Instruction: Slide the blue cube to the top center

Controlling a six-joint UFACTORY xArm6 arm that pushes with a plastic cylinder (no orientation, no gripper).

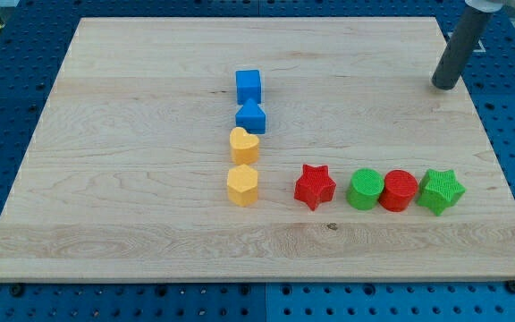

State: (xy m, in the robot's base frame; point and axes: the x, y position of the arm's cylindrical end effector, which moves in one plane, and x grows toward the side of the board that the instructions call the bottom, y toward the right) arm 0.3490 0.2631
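The blue cube (249,86) sits upright on the table (132,107), just beyond a blue triangular block (250,117). My tip (445,87) rests far right, well apart, grasping nothing.

Rod (461,45) top (upper edge) cropped

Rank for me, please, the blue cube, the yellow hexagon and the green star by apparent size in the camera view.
1. green star, widest.
2. yellow hexagon.
3. blue cube.
The margins are small, and the cube lies nearer the view's top, perhaps farther off, so its true size is unsure.
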